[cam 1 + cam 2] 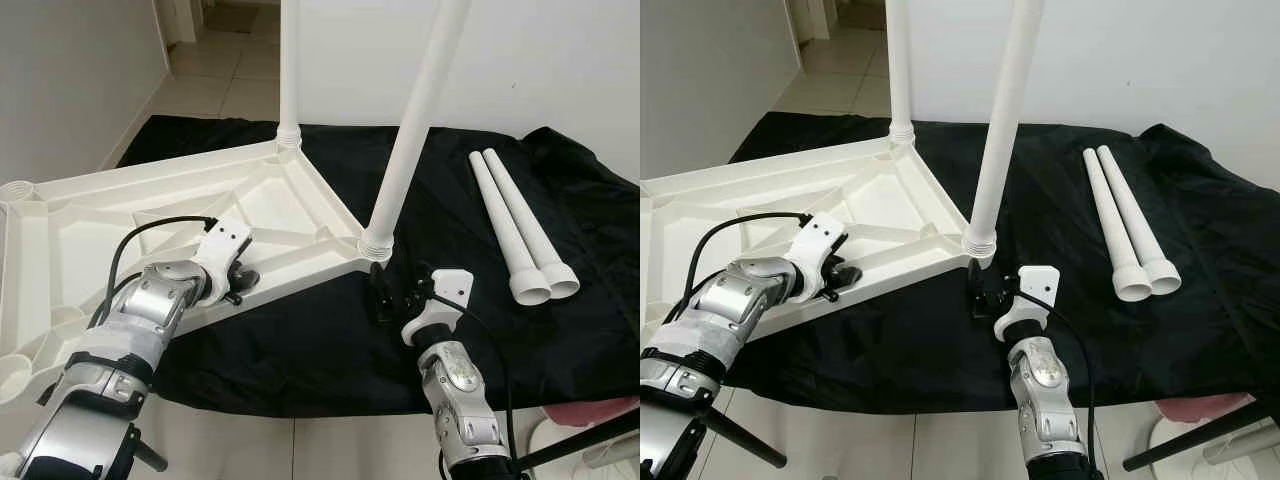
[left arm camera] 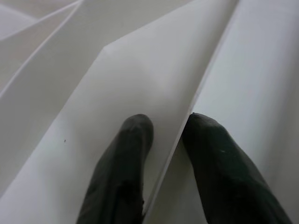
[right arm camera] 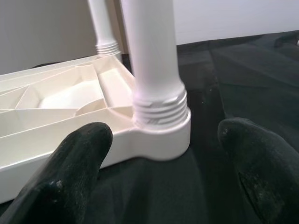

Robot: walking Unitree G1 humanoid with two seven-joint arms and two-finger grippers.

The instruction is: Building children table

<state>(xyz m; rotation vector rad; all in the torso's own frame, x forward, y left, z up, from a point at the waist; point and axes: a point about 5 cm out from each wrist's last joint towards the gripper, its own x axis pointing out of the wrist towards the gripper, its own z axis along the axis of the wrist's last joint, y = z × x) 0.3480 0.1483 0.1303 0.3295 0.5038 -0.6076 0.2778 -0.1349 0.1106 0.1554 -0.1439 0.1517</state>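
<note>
Tabletop (image 1: 150, 215), white plastic, lies upside down partly on a black cloth (image 1: 450, 300) on a table, with two legs standing in its corners, a far leg (image 1: 289, 70) and a near leg (image 1: 415, 120), and two loose legs (image 1: 515, 225) lying side by side on the cloth well off to my right. I see my left gripper (image 2: 163, 154) straddling a thin rib of the tabletop's near edge with its two fingers. My right gripper (image 3: 163, 154) sits low on the cloth just in front of the near leg's threaded base, fingers spread wide and holding nothing.
</note>
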